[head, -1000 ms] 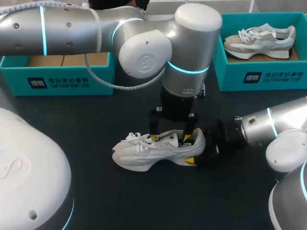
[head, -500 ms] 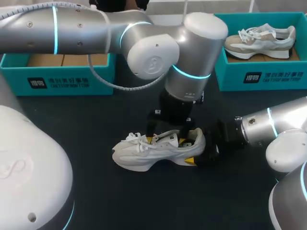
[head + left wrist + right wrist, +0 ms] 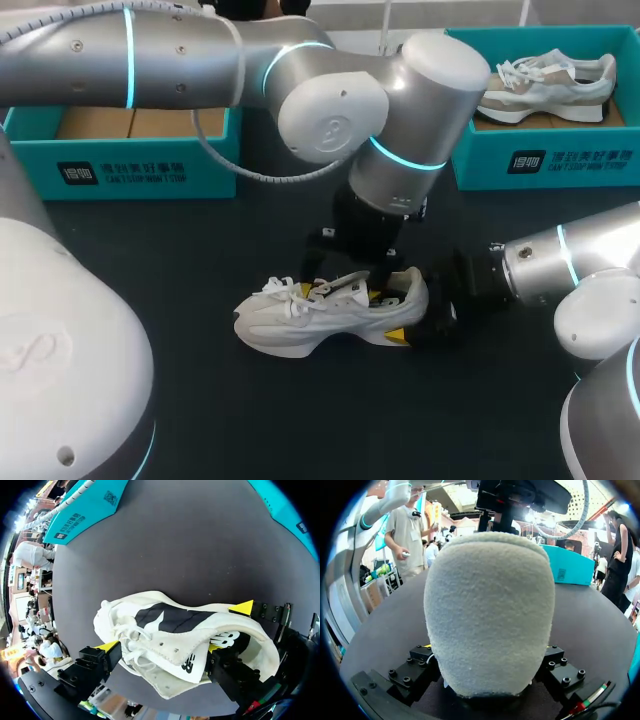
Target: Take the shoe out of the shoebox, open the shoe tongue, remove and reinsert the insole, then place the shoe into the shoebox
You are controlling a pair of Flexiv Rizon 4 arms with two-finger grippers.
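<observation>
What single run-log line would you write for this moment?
shoe: on table | left claw: at tongue | right claw: shut on heel

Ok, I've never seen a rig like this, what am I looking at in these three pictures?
Two robot arms work at a dark table. The wide picture looks down from above and behind them. Each round one comes from a camera on an arm's wrist. A white shoe sits mid-table. The right claw grips its heel, which fills the right wrist picture. The left claw hangs open over the laces and tongue. Behind stand two teal boxes: the left box shows no shoe, and the right box holds a second shoe.
</observation>
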